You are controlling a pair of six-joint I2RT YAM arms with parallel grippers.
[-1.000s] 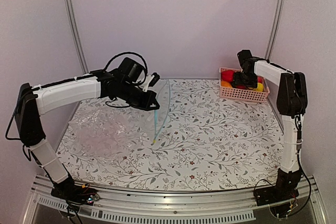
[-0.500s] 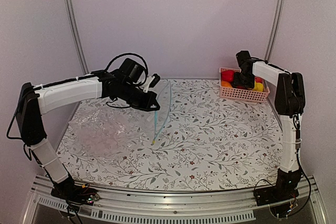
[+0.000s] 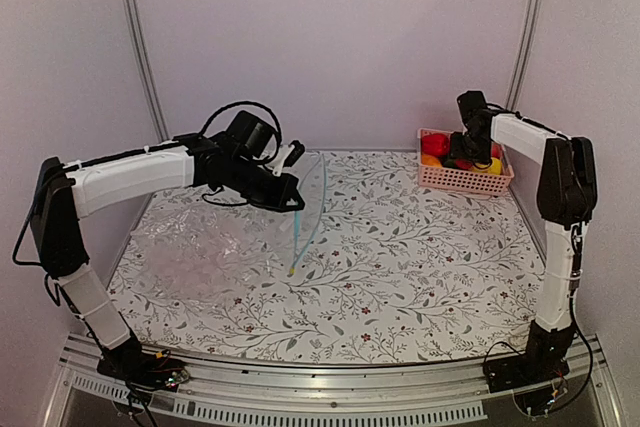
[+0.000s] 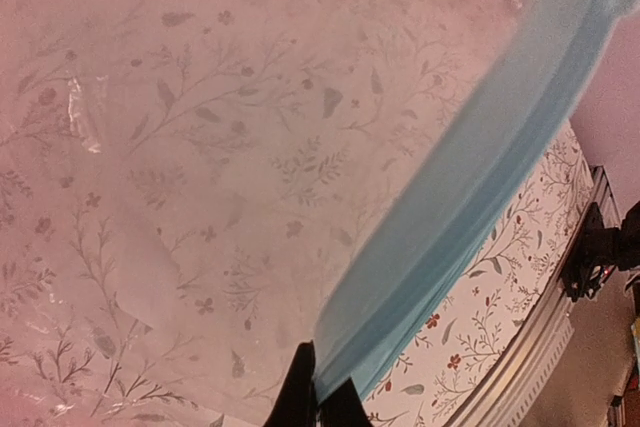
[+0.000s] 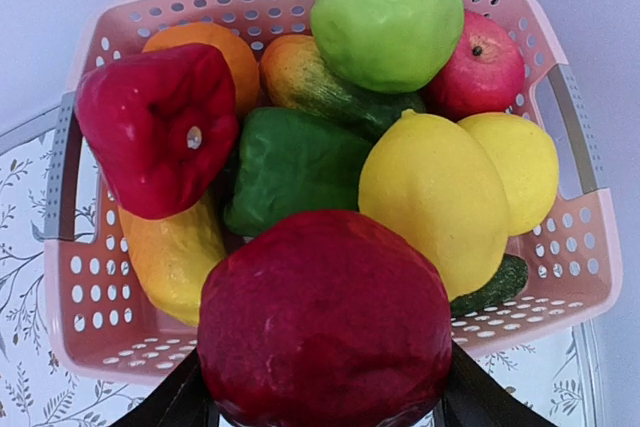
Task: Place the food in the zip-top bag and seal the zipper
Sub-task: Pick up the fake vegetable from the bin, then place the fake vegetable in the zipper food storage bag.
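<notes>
1. Left pincer [image 4: 318, 402] is clenched on the mouth edge of the zip-top bag [image 3: 312, 197], pinching the blue zipper [image 4: 480, 177]. The bag lies on the middle-left of the worktop [image 3: 420, 267], with its mouth edge lifted by that one grip.
2. Right pincer [image 3: 465, 155] is at the far right, above a pink basket [image 5: 85, 287]. Its two dark fingers press the sides of a dark red fruit [image 5: 325, 317], so it appears to be grasping it. Below in the basket lie a lemon [image 5: 435, 212], a red pepper [image 5: 160, 127], a green pepper [image 5: 290, 162] and other pieces.
3. Risk: the fruit is round and smooth and looks broad for the fingers, so it could slip out and roll during the carry across to the bag, which is well apart.
4. Risk: the bag's mouth is held open at one point only, so the fruit may push the film aside rather than go in, or pull the thin edge out of the left pincer.
5. Surface: a white worktop printed with small leaves and flowers. The bag's crinkled clear plastic [image 3: 190, 247] lies at the left.
6. Room: plain pale lilac walls, two metal posts [image 3: 135, 37] at the back, and a metal rail [image 3: 330, 387] along the near edge.
</notes>
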